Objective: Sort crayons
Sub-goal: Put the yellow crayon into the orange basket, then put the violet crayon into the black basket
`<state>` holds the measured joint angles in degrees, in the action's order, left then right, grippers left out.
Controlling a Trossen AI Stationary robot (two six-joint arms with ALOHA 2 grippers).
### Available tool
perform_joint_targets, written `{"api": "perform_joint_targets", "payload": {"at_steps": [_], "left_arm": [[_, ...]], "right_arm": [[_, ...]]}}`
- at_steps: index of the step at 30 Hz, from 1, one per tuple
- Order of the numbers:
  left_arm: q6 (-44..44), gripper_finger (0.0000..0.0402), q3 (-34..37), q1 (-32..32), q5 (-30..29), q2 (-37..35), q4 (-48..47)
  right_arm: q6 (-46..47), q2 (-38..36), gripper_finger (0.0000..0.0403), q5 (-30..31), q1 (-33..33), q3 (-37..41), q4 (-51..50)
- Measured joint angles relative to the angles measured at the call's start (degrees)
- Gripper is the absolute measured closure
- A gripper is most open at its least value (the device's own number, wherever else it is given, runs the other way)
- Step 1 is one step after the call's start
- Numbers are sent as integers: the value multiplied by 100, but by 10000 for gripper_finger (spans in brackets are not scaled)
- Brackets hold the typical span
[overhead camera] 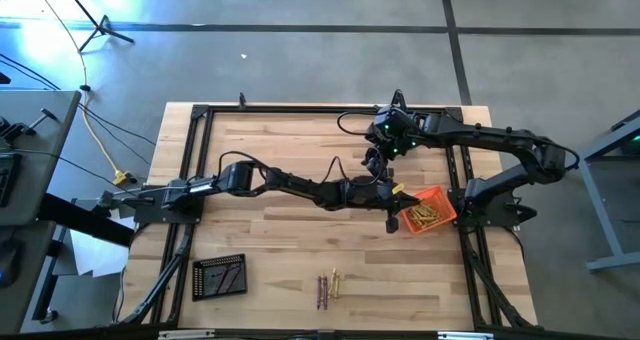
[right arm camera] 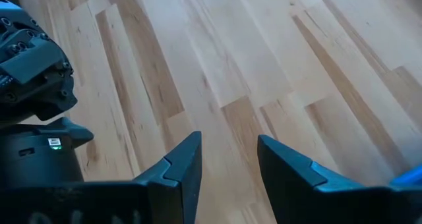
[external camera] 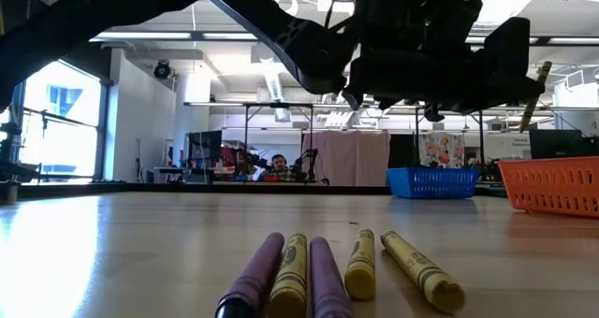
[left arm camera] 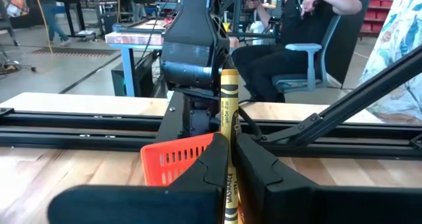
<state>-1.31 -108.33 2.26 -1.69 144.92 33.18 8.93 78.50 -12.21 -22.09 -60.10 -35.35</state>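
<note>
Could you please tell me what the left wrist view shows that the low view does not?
Only the left wrist view shows close up the left gripper shut on a yellow crayon, and a seated person beyond the table. Only the low view shows five loose crayons on the table and the blue basket. Both show the orange basket.

Two dark, near-black jointed arms — looping black cables, green indicator lights glowing near the right wrist.
</note>
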Motion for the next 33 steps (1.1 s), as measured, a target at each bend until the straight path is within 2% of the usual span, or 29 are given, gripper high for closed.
{"api": "perform_joint_targets", "payload": {"at_steps": [5, 16, 21, 25, 30, 33], "left_arm": [[-48, 380, -2, 0, -31, 0, -30], [-144, 303, -4, -4, -44, 0, -71], [-146, 292, -4, -4, -44, 0, -414], [-147, 297, -5, 47, -46, -86, -1312], [-698, 299, -4, 130, -51, -539, -3569], [-1001, 294, -11, 200, -272, -809, -5002]], "right_arm": [[0, 0, 270, 5, 2, 0, 0], [2, 0, 270, 18, 0, 0, 2], [1, 0, 270, 17, 1, 0, 2], [2, 0, 270, 15, 0, 0, 7], [1, 0, 270, 1, 2, 0, 0], [2, 0, 270, 4, 2, 0, 2]]}}
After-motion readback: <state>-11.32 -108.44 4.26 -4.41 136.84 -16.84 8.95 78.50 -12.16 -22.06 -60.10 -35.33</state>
